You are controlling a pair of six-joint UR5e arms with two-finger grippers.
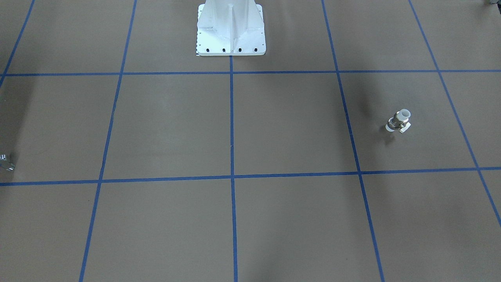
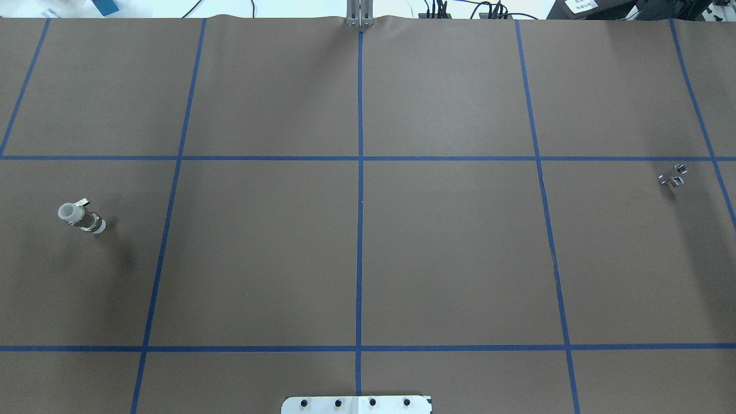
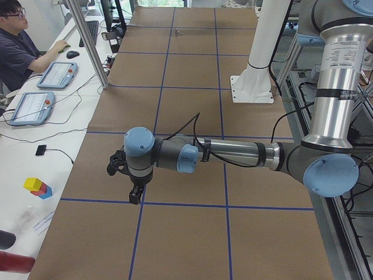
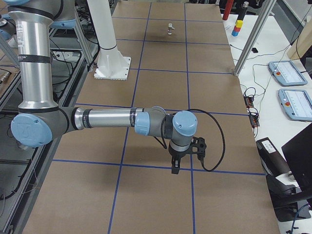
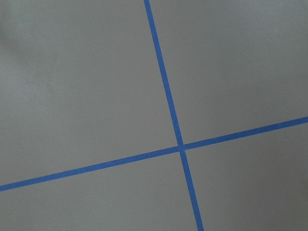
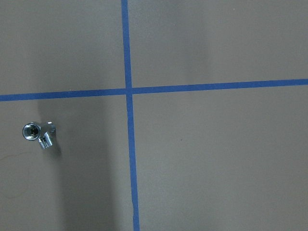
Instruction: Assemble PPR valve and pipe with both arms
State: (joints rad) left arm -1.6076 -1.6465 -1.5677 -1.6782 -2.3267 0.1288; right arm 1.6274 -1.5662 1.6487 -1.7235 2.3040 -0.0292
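The PPR valve (image 2: 80, 215) stands on the brown table at the left, white ends and chrome middle, its lever tab at the side; it also shows in the front-facing view (image 1: 398, 121) and far off in the exterior right view (image 4: 169, 28). The pipe (image 2: 673, 175), a small shiny metal stub, lies at the far right; it also shows in the right wrist view (image 6: 38, 134) and at the front-facing view's left edge (image 1: 6, 162). My left gripper (image 3: 135, 197) and right gripper (image 4: 174, 168) hang above the table, seen only in the side views. They are both open.
The white bolted pedestal (image 1: 231, 27) stands at the robot's side of the table. Blue tape lines (image 5: 180, 145) split the brown surface into squares. An operator (image 3: 17, 52) sits at a side desk with tablets (image 3: 32, 105). Coloured blocks (image 3: 37, 186) lie beside the table.
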